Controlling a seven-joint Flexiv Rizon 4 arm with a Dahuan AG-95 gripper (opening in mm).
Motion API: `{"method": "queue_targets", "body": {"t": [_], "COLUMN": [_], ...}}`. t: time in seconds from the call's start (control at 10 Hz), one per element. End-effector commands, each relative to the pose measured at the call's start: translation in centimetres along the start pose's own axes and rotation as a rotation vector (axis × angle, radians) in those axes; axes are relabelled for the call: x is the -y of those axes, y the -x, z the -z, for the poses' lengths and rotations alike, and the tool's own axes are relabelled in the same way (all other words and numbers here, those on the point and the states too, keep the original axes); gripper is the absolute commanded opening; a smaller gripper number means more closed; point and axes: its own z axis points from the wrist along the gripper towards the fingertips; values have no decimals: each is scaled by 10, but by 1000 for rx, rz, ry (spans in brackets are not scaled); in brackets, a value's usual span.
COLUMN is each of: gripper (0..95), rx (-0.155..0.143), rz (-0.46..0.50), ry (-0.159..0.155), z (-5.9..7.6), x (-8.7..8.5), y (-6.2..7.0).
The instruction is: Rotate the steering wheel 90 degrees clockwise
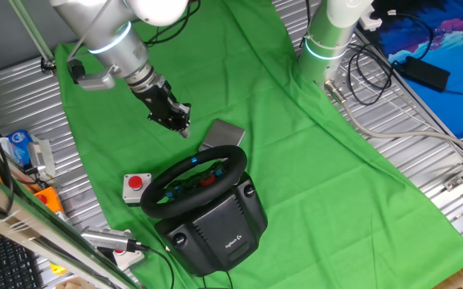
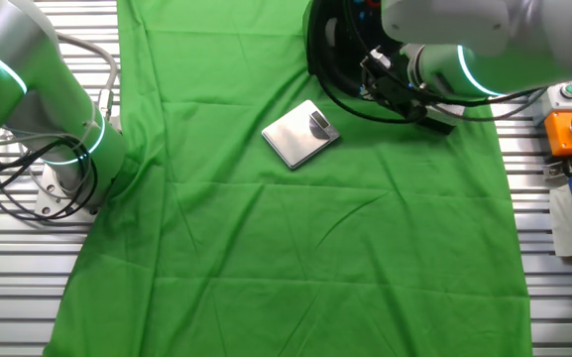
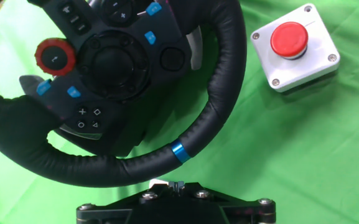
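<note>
My claw (image 1: pixel 180 122) hangs above the green cloth (image 1: pixel 311 160), just behind the wheel (image 1: pixel 195 181) and clear of it; in one fixed view the fingers look drawn close together, with nothing between them, though I cannot tell the gap exactly; in the hand view the black base of my claw (image 3: pixel 174 208) shows at the bottom edge, the fingertips just in sight. The wheel sits near the front of the cloth on its bulky black base (image 1: pixel 219 229), which bears a small white logo; the rim is thick and black, tilted up toward my arm; in the hand view the rim (image 3: pixel 185 149) fills the left and middle, its blue stripe at the lower right just ahead of me, the hub showing blue buttons and a red dial (image 3: pixel 55 58). A grey box (image 1: pixel 136 188) with a red button lies on the cloth just beside the wheel, apart from the rim; a flat grey plate (image 1: pixel 221 135) lies behind the wheel, near my claw.
</note>
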Motion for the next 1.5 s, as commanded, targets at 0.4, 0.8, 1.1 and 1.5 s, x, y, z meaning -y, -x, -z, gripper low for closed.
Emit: {"method": "queue_targets", "body": {"t": [0.4,0.8,1.1,1.5], "gripper": [0,0,0,0], "rx": [9,25,47,49], "rz": [-3,-43,-71,-71], "ry": [5,7,-2,-11], "z": [-3,-6,-16,-26], "x": [-5,-27,-37,-41], "y": [-2,10,25,31]}}
